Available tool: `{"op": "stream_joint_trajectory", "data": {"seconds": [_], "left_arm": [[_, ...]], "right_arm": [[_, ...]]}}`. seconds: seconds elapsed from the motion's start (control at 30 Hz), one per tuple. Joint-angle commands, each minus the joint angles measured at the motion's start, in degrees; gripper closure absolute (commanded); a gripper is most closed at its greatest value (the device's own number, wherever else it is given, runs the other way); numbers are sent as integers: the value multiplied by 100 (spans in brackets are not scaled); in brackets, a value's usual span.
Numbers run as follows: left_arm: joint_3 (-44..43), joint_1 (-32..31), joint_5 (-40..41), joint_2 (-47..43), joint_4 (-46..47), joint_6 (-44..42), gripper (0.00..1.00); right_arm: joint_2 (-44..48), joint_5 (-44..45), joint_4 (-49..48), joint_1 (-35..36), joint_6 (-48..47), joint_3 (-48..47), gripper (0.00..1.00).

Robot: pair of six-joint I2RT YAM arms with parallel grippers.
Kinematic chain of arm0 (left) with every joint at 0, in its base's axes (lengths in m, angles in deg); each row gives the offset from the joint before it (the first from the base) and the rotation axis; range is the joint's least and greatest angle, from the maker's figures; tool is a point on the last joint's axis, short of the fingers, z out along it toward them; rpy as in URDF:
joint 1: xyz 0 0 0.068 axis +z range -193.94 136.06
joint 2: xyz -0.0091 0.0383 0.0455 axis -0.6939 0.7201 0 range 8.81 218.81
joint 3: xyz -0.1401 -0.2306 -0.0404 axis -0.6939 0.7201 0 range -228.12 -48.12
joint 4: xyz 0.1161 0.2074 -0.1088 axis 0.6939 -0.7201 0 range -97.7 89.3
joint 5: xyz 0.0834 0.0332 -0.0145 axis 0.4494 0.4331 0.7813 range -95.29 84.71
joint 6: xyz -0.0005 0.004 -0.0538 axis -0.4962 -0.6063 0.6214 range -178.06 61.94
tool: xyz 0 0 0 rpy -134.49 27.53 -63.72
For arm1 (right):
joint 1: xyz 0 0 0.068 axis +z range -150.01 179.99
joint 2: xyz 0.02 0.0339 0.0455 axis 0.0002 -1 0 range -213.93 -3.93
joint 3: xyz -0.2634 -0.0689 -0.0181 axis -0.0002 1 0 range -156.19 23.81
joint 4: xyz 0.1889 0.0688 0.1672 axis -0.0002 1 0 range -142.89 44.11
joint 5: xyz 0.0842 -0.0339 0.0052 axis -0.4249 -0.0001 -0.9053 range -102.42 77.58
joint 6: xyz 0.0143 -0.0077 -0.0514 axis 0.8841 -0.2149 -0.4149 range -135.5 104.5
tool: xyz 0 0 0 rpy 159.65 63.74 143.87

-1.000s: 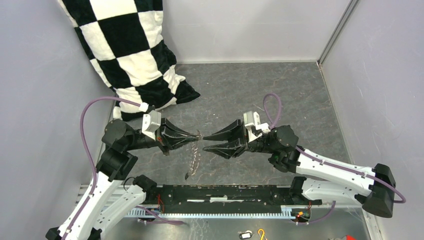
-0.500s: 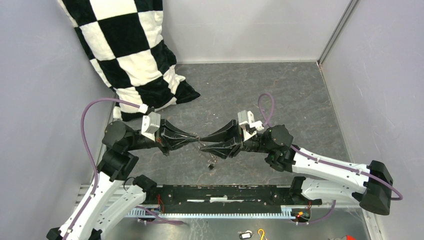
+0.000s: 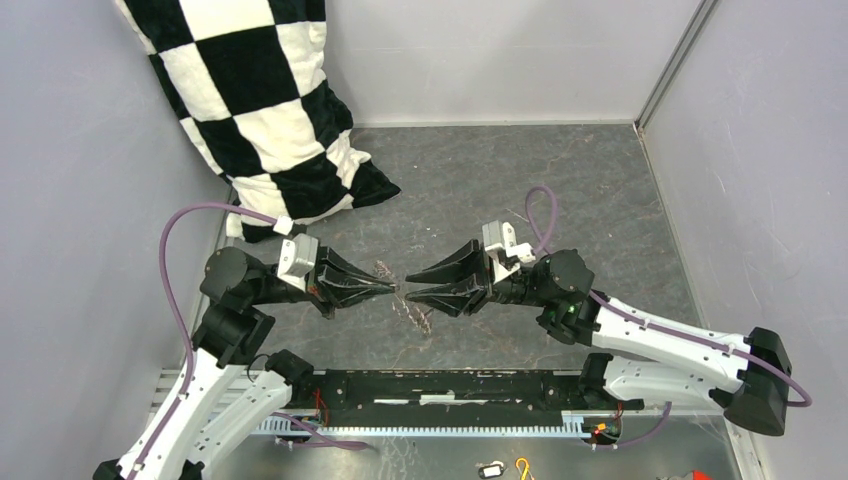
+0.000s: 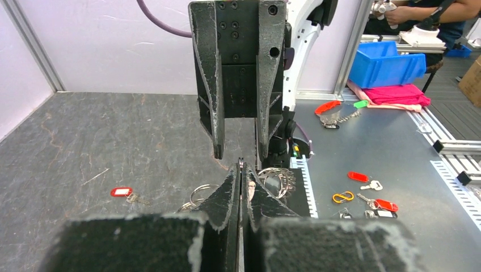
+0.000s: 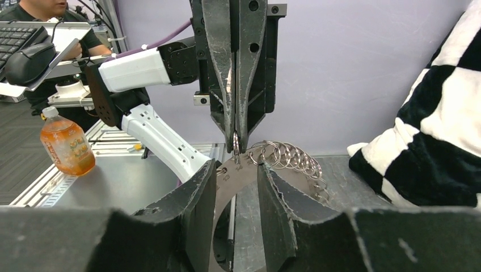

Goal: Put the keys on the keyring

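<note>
Keyring (image 5: 292,154) seemingly pinched by closed left gripper (image 5: 236,144); right gripper (image 3: 409,285) parted.

Fringed grey keyring (image 5: 286,154), red-headed key (image 4: 122,192) lying apart

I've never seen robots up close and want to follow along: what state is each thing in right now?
left gripper: shut, pinching the keyring.
right gripper: open, empty, facing the left one.
keyring: held at one spot, the rest drooping.
red-headed key: lying loose on the table, off the ring.
pillow: propped against the wall.
</note>
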Motion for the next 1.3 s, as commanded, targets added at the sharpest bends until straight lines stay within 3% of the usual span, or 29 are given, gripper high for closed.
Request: {"op": "stream_joint_trajectory", "data": {"seconds": [0.0,0.63,0.7,0.77,0.83,1.0,1.2,1.23,1.27], "left_arm": [[-11,-15,-235,-34,210,-128,98],[195,-16,58,-157,117,-269,98],[224,-15,126,-185,116,-275,98],[235,-17,142,-188,106,-289,98],[259,-15,131,-188,81,-299,98],[292,-16,82,-205,-415,-648,98],[271,-15,215,-237,-1090,-1337,98],[271,-19,241,-226,-1148,-1395,96],[252,-17,268,-205,-1185,-1412,85]], "right_arm": [[-27,-221,47,-16,-22,-249,62],[-576,-316,-593,-19,447,-437,80],[-562,-311,-571,-16,435,-428,86],[-544,-296,-544,-14,423,-410,98],[-522,-257,-425,-17,374,-425,99],[-382,-131,206,-17,147,-546,99],[-281,-70,2193,-14,-536,-1198,99],[-309,-76,2529,-14,-668,-1341,99],[-353,-86,2946,-16,-778,-1558,99]]}}
